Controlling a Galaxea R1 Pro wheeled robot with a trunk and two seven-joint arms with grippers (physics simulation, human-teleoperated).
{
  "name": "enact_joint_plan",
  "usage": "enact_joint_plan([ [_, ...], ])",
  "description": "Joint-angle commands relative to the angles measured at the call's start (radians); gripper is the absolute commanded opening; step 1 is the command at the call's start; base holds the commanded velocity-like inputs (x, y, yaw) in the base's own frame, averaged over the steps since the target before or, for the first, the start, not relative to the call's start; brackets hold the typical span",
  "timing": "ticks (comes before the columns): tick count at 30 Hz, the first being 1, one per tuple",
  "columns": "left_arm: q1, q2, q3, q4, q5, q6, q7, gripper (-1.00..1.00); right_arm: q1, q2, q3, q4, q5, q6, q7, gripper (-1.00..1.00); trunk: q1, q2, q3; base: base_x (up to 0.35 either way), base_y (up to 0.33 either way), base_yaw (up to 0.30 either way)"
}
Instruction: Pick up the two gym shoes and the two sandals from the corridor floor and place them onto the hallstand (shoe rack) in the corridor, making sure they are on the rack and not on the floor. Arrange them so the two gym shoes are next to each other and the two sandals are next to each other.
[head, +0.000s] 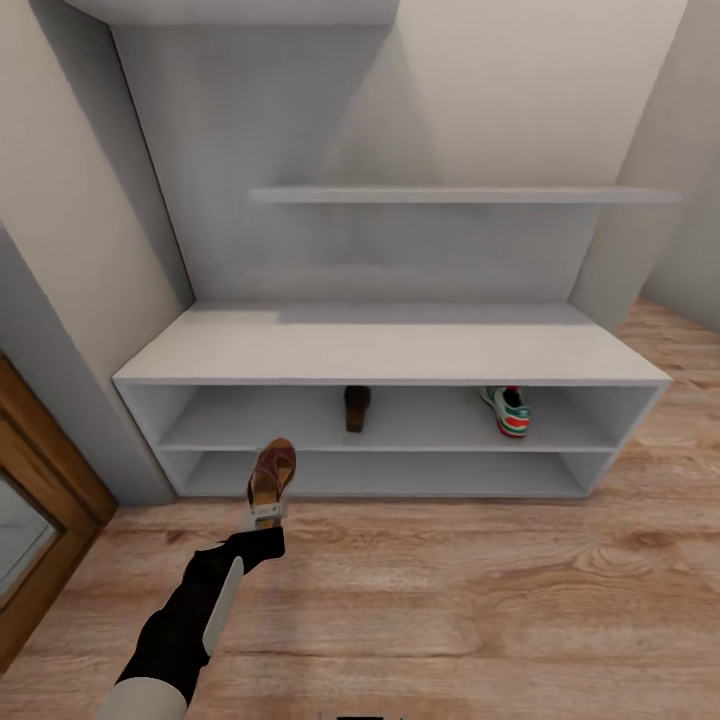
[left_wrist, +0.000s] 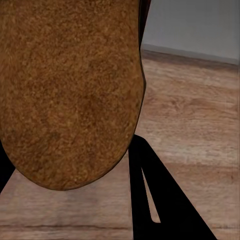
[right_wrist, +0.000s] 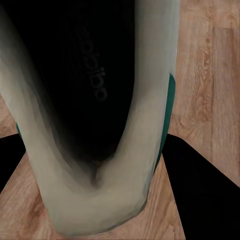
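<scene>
Two shoes already sat on the rack's (head: 390, 350) upper shelf: a brown sandal (head: 357, 407) near the middle and a gym shoe (head: 510, 411) well to its right, apart from each other. We held the second sandal (head: 272, 476) in our left gripper (head: 266, 512), out in front of the lower shelf and above the floor (head: 480, 590), toe pointing toward the rack. In the left wrist view its tan insole (left_wrist: 70, 90) sat close against the camera, with one dark finger (left_wrist: 160, 200) beside it, so we judged the gripper closed on the heel end.

In the right wrist view we saw the second gym shoe (right_wrist: 100, 125) close up, its dark opening and pale collar between our fingers (right_wrist: 205, 195), with a teal edge at the side. The right gripper looked clamped around the heel collar.

We took both shoes to be light. The sandal seemed fairly stiff through the sole, so a pinch at the heel should carry it, though the long toe might droop or swing. The gym shoe's padded collar looked soft and would squash under the fingers; a grip across the firmer heel would be safer than the rim alone. Neither looked fragile. The sandal belonged just beside its partner on the shelf, the gym shoe beside the one on the right.
</scene>
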Motion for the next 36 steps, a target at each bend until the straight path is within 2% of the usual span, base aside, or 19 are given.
enact_joint_plan([
  [1,0.000,-0.001,0.004,-0.001,0.005,0.007,-0.004,-1.00,-0.001,0.000,-0.001,-0.001,0.003,0.004,-0.002,-1.00,0.000,0.000,-0.001,0.347,-0.102,0.000],
  [22,0.000,0.000,0.004,0.000,0.005,0.007,-0.004,-1.00,-0.001,0.001,-0.001,-0.002,0.004,0.003,0.001,-1.00,0.000,0.000,-0.001,0.298,-0.165,0.000],
  [36,0.000,0.000,0.004,0.000,0.005,0.007,-0.004,-1.00,-0.001,0.002,-0.001,-0.002,0.004,0.003,0.001,-1.00,0.000,0.000,-0.001,0.330,-0.016,0.000],
])
